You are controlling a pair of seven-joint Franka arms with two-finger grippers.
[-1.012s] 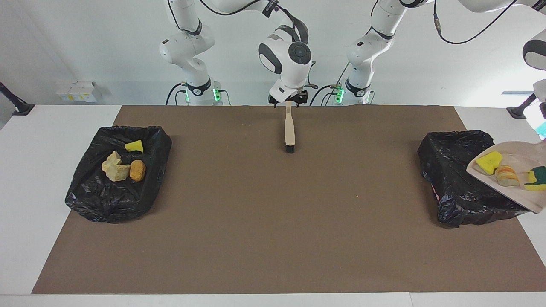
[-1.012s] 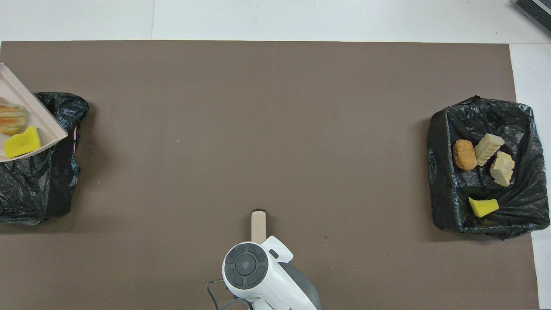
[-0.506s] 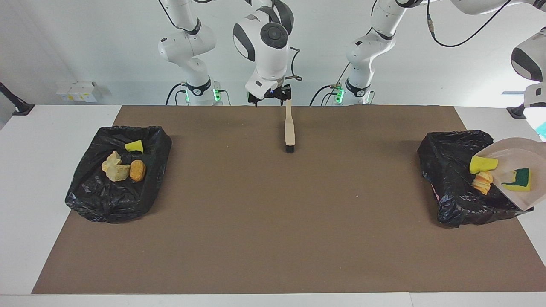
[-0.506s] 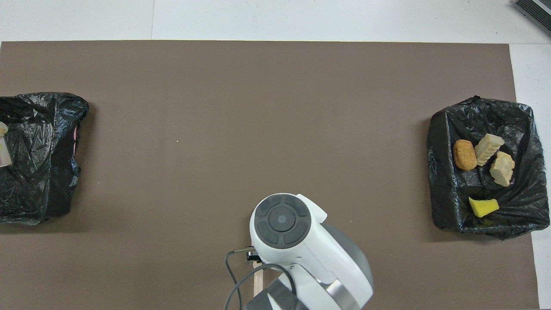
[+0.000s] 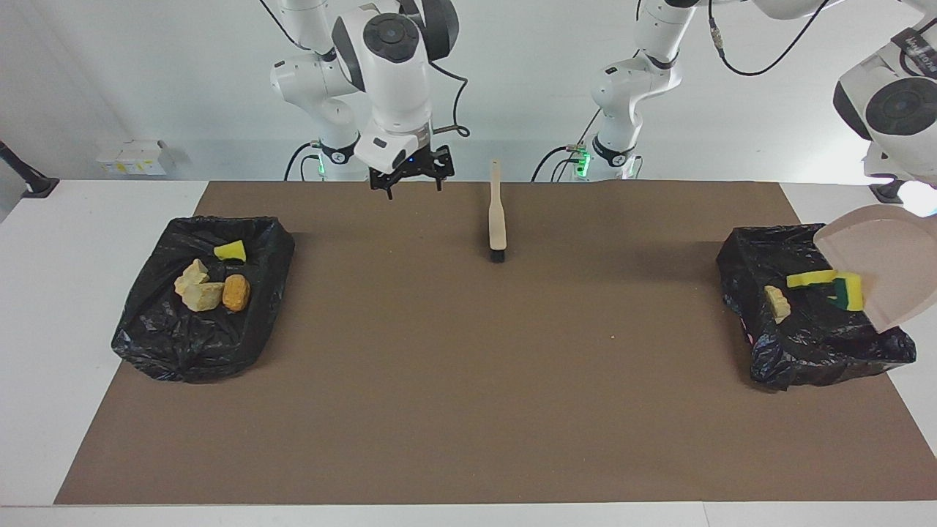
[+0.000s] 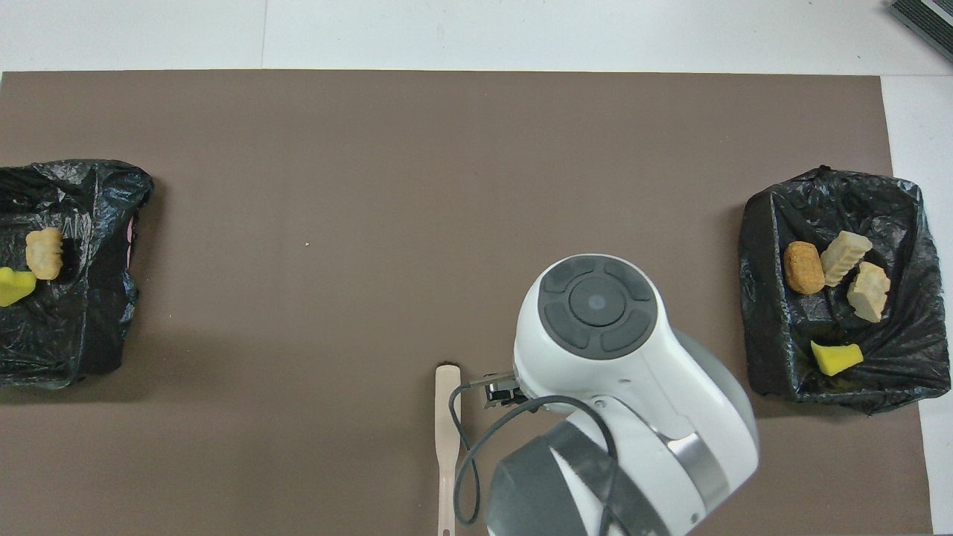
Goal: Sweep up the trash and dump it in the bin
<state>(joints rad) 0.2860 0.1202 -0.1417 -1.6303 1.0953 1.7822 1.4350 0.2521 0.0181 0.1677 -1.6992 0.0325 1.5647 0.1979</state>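
The beige dustpan [image 5: 889,267] hangs steeply tilted over the black-lined bin [image 5: 798,344] at the left arm's end, with my left gripper [image 5: 926,205] shut on it at the edge of the facing view. In that bin lie pieces of trash: a tan chunk [image 5: 776,302] and a yellow chunk [image 5: 809,278]. A green-faced chunk [image 5: 849,290] rests against the pan's lip. The beige brush [image 5: 498,219] lies on the brown mat [image 5: 468,380], with nothing holding it. My right gripper [image 5: 410,179] hangs open and holds nothing, over the mat's edge by the robots, beside the brush.
A second black-lined bin [image 6: 767,223] at the right arm's end holds several chunks: an orange one [image 6: 804,266], two cream ones [image 6: 845,257] and a yellow one [image 6: 835,357]. White table [image 5: 73,293] surrounds the mat. In the overhead view the right arm [image 6: 618,387] covers part of the mat.
The dustpan has tipped much steeper and two of its three chunks have slid down to the bin. My right gripper has left the brush handle and swung toward the right arm's end.
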